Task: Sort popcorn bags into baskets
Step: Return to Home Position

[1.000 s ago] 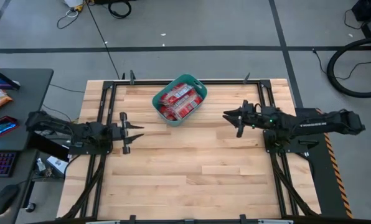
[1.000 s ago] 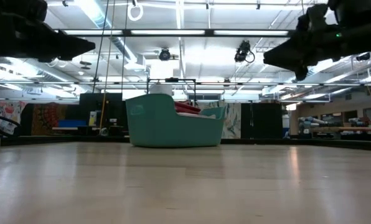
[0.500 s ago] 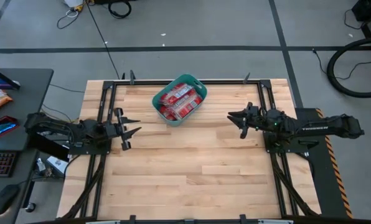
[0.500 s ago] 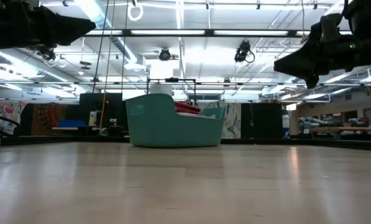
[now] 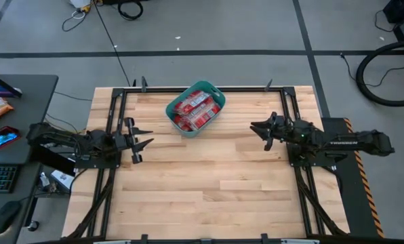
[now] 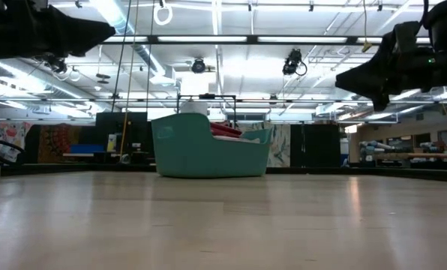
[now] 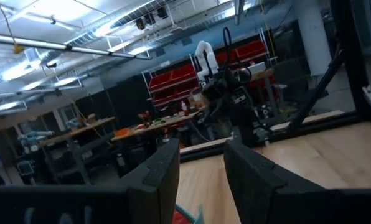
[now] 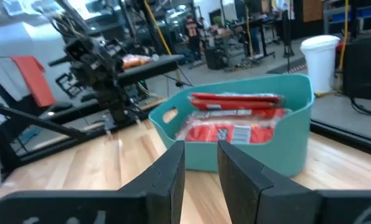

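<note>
Popcorn bags [image 5: 196,110], red, heaped inside the teal tub [image 5: 172,106] at 12 o'clock on the wooden table [image 5: 209,176], near its far edge. Left gripper [image 5: 148,139] at 9 o'clock, raised above the boards, fingers parted by a narrow gap, nothing between them. Right gripper [image 5: 255,127] at 3 o'clock, likewise aloft, fingers slightly apart and empty. Both well apart from the tub.

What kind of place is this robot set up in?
Most likely a robotics lab or workshop in a large industrial hall: strip lights hang from an open ceiling, shelves of red bins and cluttered workbenches stand beyond the wooden table, and cables lie on the bare floor.
</note>
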Available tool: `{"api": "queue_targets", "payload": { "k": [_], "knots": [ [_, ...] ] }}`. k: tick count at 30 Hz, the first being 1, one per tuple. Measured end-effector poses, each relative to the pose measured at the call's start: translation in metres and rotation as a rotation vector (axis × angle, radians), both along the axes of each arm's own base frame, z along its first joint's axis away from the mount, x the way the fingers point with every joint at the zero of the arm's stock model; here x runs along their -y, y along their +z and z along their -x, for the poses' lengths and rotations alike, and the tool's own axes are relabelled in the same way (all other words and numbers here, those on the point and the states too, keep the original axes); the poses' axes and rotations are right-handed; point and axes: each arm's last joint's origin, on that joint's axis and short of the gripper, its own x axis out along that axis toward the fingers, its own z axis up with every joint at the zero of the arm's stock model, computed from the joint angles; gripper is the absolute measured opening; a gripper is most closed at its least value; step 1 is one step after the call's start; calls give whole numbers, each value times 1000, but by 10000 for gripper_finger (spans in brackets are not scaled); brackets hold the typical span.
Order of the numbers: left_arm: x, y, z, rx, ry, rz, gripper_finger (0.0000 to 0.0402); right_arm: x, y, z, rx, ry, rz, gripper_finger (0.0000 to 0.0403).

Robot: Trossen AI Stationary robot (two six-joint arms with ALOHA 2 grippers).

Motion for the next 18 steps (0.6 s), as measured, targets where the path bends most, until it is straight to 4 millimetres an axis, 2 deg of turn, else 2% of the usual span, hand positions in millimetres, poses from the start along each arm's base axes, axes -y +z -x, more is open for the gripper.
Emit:
{"api": "queue_targets", "payload": {
  "k": [7,18],
  "knots": [
    [0,0,0,16,-22,80,132,0,3,6,33,-18,-7,98],
    [0,0,0,14,-22,80,132,0,5,7,67,-31,-45,98]
  ]
}}
